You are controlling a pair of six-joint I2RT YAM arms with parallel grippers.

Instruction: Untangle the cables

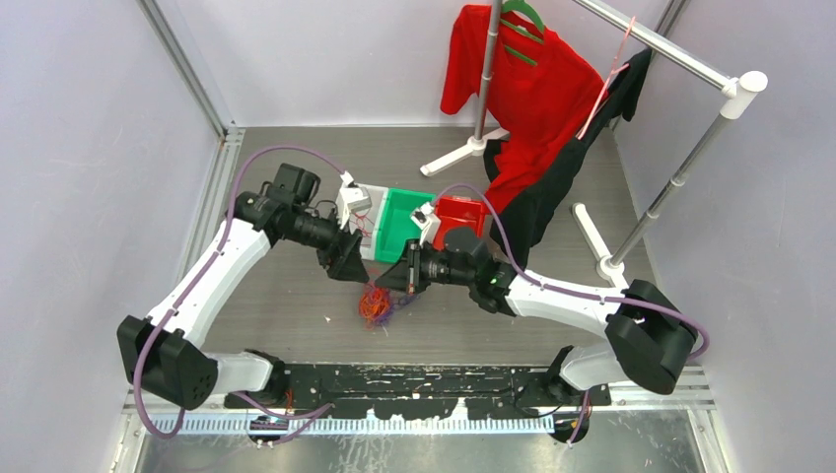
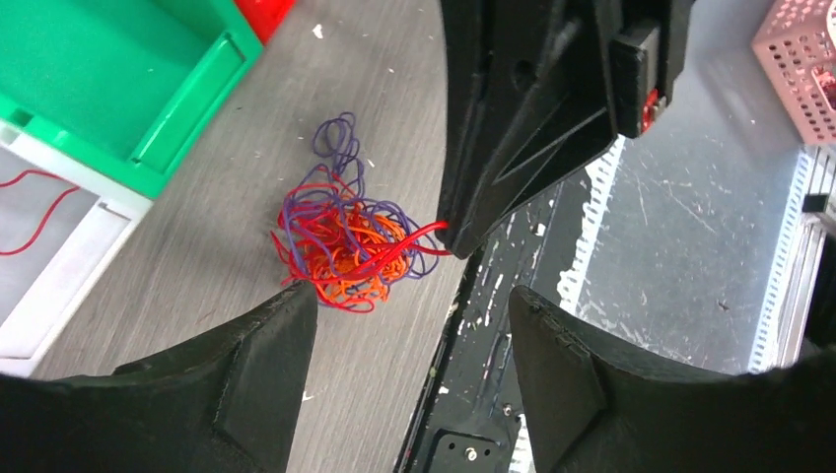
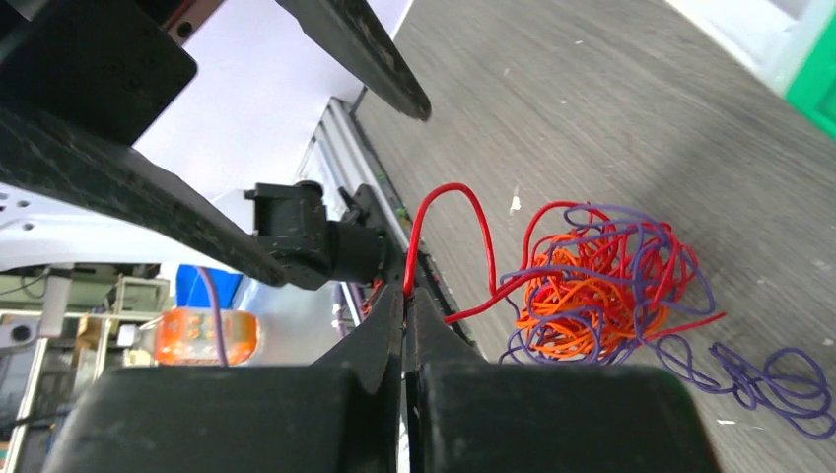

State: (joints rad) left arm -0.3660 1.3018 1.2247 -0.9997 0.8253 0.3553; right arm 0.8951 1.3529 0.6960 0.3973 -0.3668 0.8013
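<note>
The cables are seen as 1 loose tangle of red, orange and purple loops lying on the grey, wood-grained table, in front of the green bin and between the 2 grippers. 1 red strand is drawn up out of the tangle and is pinched between the closed fingers of the right gripper. The left gripper is held above the tangle with its fingers spread wide and nothing between them.

The table is flecked with small white chips and is enclosed by pale lilac walls. A white bin and a red bin are set against the green one on either side. Behind them a red garment and a black garment are hung on a rack.

In the top view the pinch point is covered by the gripper bodies and single strands cannot be told apart. In the left wrist view the white bin is cut off by the frame edge, and a thin red wire is seen inside it. In the right wrist view some purple loops trail toward the frame's right edge.

The tangle lies near the table's front edge, near the black strip there. Bare tabletop is seen to its left.
</note>
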